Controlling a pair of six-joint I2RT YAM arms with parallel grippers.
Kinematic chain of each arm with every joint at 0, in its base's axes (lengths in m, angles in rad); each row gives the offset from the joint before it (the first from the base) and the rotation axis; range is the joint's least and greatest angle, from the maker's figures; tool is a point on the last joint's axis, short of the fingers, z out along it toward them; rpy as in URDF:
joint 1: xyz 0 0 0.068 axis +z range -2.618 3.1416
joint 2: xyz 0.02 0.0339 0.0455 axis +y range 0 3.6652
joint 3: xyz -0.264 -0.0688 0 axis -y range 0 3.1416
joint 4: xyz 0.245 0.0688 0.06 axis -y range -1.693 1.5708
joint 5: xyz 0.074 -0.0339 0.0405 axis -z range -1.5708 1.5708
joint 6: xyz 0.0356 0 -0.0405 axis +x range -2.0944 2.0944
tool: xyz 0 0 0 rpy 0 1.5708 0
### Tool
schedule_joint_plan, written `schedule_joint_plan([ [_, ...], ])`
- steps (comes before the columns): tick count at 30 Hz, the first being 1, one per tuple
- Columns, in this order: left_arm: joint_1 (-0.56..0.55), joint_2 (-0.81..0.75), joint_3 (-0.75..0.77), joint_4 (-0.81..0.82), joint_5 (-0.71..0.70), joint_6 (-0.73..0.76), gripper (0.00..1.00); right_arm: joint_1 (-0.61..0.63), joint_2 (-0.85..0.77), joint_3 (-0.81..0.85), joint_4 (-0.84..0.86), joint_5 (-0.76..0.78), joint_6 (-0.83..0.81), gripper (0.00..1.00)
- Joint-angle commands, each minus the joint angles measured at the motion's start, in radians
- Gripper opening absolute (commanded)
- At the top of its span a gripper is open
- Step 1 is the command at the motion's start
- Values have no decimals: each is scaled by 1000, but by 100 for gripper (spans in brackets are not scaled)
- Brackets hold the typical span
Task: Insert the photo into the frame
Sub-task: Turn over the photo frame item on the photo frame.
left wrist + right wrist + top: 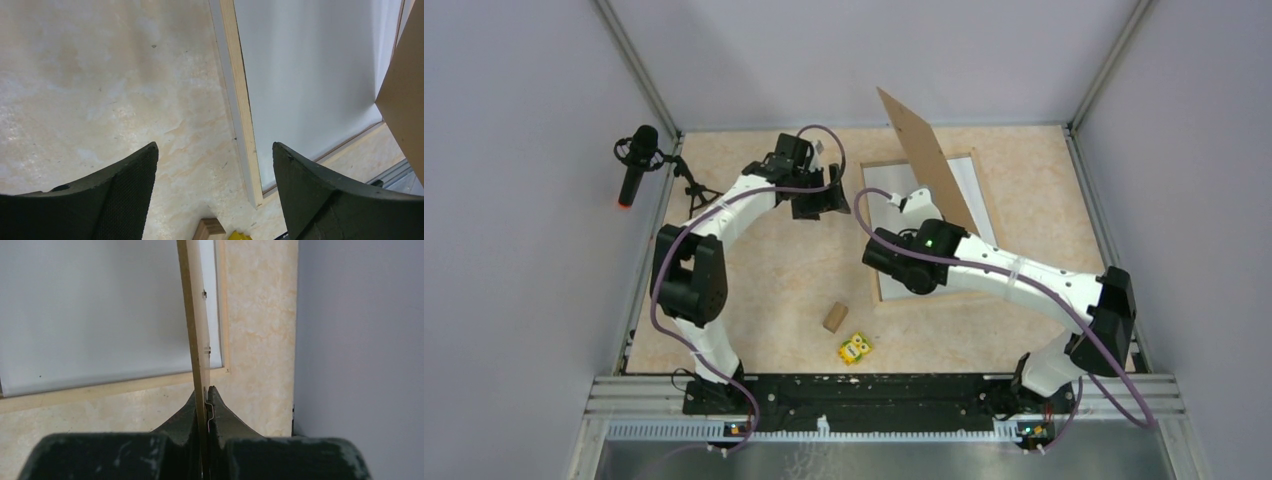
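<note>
Over beige tabletop (pixel 100 75), right jaws clamp a brown board (pixel 924 150), seemingly backing; left jaws gape empty.

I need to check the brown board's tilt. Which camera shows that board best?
Top external: the brown board shows most of its face, raised aslant over the frame. Right wrist sees only its thin edge, clamped in the right pincer. Left wrist catches one corner.

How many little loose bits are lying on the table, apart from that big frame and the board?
2. A wooden block lies near the front middle of the table; a yellow toy sits just beside it, nearer the front edge. Others could be hidden from view.
</note>
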Motion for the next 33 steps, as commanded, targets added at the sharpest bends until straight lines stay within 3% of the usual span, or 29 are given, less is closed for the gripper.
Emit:
schedule_joint_plan([
  [1, 8, -50, -21, 31, 42, 43, 88, 3, -28, 39, -108, -62, 92, 0],
  [3, 14, -53, -43, 48, 75, 49, 88, 2, -42, 37, -108, -77, 83, 0],
  [7, 31, -60, -74, 109, 270, 23, 88, 2, -61, 35, -109, -110, 49, 0],
  [12, 41, -93, -126, 246, 455, -135, 86, 3, -45, 58, -107, -132, 58, 0],
  [21, 106, -173, -399, 832, 671, -623, 91, 2, 115, 65, -76, -143, 108, 12],
  [27, 120, -151, -425, 809, 669, -566, 95, 3, 194, 44, 15, -197, 125, 15],
  [33, 121, -116, -446, 828, 672, -548, 98, 2, 212, 12, 129, -255, 78, 31],
])
